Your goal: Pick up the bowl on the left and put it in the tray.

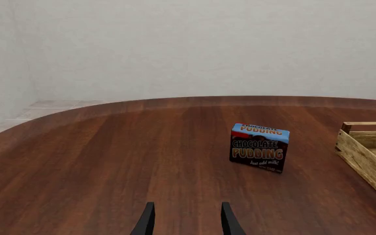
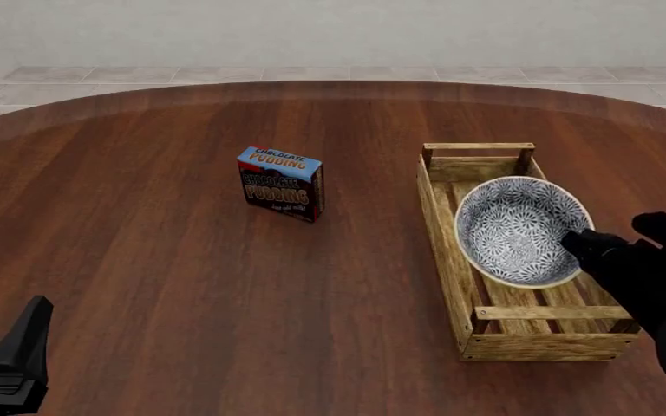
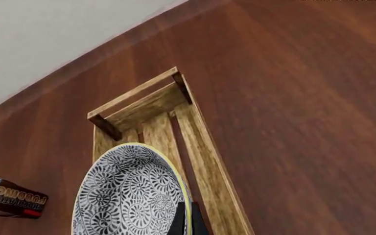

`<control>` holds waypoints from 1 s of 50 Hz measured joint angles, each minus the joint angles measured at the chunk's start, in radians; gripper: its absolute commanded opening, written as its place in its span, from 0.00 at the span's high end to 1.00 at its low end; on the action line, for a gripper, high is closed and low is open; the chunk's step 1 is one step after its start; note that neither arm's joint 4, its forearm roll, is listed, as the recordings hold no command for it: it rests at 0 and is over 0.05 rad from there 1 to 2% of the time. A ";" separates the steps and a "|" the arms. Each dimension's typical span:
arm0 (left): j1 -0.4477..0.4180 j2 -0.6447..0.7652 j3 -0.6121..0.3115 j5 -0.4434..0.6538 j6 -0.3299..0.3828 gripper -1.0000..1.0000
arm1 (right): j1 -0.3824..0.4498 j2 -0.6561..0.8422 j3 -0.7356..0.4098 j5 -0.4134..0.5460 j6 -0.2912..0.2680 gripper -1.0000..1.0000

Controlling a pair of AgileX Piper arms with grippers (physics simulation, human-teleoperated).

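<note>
**Bowl held tilted over the tray**

Bowl (image 2: 522, 230) hangs tipped inside the wooden tray (image 2: 447, 232), pinched at its rim by your right gripper (image 2: 578, 244). Going left to right: your left gripper (image 1: 186, 220) sits idle, fingers spread, low over the table; the chocolate pudding box (image 2: 280, 183) stands well clear. Let go at this slant (it looks steep) and the bowl may roll onto the tray's side.

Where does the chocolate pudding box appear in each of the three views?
Left wrist view: pudding box right of centre, beside the tray's corner.
Front view: pudding box left of centre, left of the tray.
Right wrist view: partly cut off at the lower left edge.
Shared landmark: the tray.
</note>
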State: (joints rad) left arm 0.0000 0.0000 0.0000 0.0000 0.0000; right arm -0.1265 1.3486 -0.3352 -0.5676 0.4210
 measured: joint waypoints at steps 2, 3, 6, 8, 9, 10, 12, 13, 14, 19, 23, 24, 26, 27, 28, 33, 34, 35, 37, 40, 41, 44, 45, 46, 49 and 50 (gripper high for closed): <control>0.000 0.000 0.000 0.000 0.000 0.00 | 0.000 0.002 -0.001 -0.001 -0.001 1.00; 0.000 0.000 0.000 0.000 0.000 0.00 | 0.000 0.002 -0.002 -0.001 -0.001 1.00; 0.000 0.000 0.000 0.000 0.000 0.00 | -0.001 0.004 -0.003 -0.003 -0.002 1.00; 0.000 0.000 0.000 0.000 0.000 0.00 | -0.001 0.006 -0.004 -0.004 -0.003 1.00; 0.000 0.000 0.000 0.000 0.000 0.00 | -0.001 0.006 -0.005 -0.004 -0.003 1.00; 0.000 0.000 0.000 0.000 0.000 0.00 | -0.001 0.007 -0.005 -0.005 -0.003 1.00; 0.000 0.000 0.000 0.000 0.000 0.00 | 0.000 0.008 -0.006 -0.005 -0.003 1.00; 0.000 0.000 0.000 0.000 0.000 0.00 | 0.000 0.009 -0.006 -0.006 -0.004 1.00; 0.000 0.000 0.000 0.000 0.000 0.00 | 0.000 0.009 -0.007 -0.006 -0.004 1.00; 0.000 0.000 0.000 0.000 0.000 0.00 | 0.001 0.011 -0.009 -0.006 -0.004 1.00; 0.000 0.000 0.000 0.000 0.000 0.00 | 0.001 0.014 -0.011 -0.008 -0.003 1.00; 0.000 0.000 0.000 0.000 0.000 0.00 | 0.001 0.015 -0.011 -0.008 -0.003 1.00; 0.000 0.000 0.000 0.000 0.000 0.00 | 0.001 0.016 -0.012 -0.009 -0.003 1.00; 0.000 0.000 0.000 0.000 0.000 0.00 | 0.001 0.017 -0.013 -0.010 -0.003 1.00; 0.000 0.000 0.000 0.000 0.000 0.00 | 0.000 0.018 -0.013 -0.010 -0.002 1.00; 0.000 0.000 0.000 0.000 0.000 0.00 | 0.000 0.026 -0.016 -0.014 -0.001 1.00; 0.000 0.000 0.000 0.000 0.000 0.00 | 0.000 0.027 -0.017 -0.015 0.000 1.00; 0.000 0.000 0.000 0.000 0.000 0.00 | 0.000 0.029 -0.017 -0.016 0.000 1.00; 0.000 0.000 0.000 0.000 0.000 0.00 | -0.001 0.033 -0.018 -0.019 0.001 1.00; 0.000 0.000 0.000 0.000 0.000 0.00 | -0.001 0.039 -0.019 -0.022 0.002 1.00; 0.000 0.000 0.000 0.000 0.000 0.00 | -0.001 0.041 -0.020 -0.024 0.003 1.00; 0.000 0.000 0.000 0.000 0.000 0.00 | -0.002 0.049 -0.021 -0.028 0.004 1.00; 0.000 0.000 0.000 0.000 0.000 0.00 | -0.002 0.051 -0.021 -0.030 0.004 1.00; 0.000 0.000 0.000 0.000 0.000 0.00 | -0.002 0.053 -0.022 -0.031 0.004 1.00; 0.000 0.000 0.000 0.000 0.000 0.00 | -0.003 0.061 -0.023 -0.036 0.004 1.00; 0.000 0.000 0.000 0.000 0.000 0.00 | -0.004 0.063 -0.023 -0.038 0.004 1.00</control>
State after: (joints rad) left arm 0.0000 0.0000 0.0000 0.0000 0.0000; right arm -0.1303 1.4121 -0.3584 -0.6051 0.4255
